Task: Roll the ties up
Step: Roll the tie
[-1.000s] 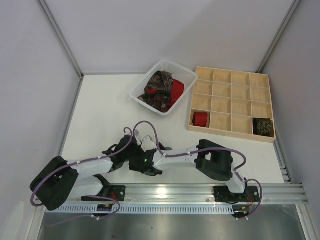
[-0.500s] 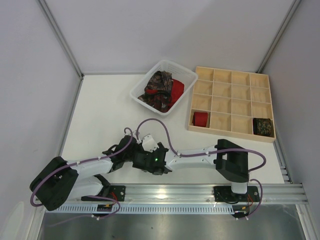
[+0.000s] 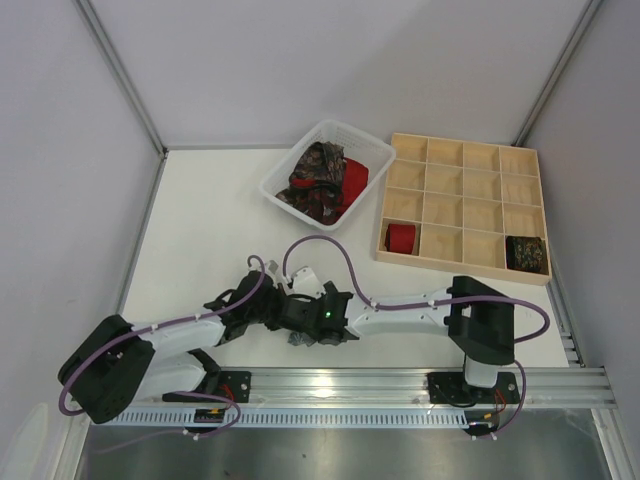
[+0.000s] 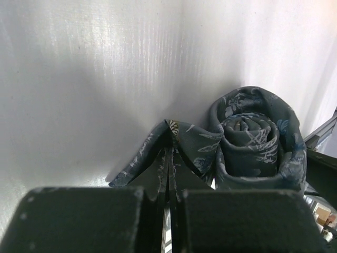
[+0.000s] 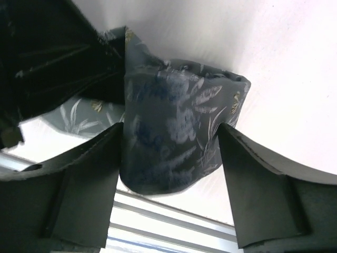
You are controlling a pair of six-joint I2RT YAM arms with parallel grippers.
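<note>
Top external view: my two arms meet low on the white worktop (image 3: pixel 200 230), nearer my bases than the wooden grid tray (image 3: pixel 460 264) and to its left, both working on one grey patterned tie (image 3: pixel 297 340). Left wrist view: my left pincer (image 4: pixel 169 158) is closed tight, nipping the loose pointed tail of that tie. The rest is wound into a snug coil just beyond the tail, its spiral end facing the camera. Right wrist view: my right pincer (image 5: pixel 171 139) straddles the coil, jaws spread wide with one on each flank. The fabric fills the gap, but I cannot tell whether the pads press it or only sit against it. In the tray, a red roll (image 3: pixel 401 237) sits in the near-left compartment and a dark paisley roll (image 3: pixel 525 252) in the near-right one. A white basket (image 3: pixel 288 158) just left of the tray's far-left corner holds more loose ties (image 3: pixel 320 180).

I judge this the closing step of rolling the grey tie, with only the tail left out. The next move, as I read it, calls for laying that tail around the coil without slackening the turns, then a firm hold across it so it can go to a free compartment of the tray
</note>
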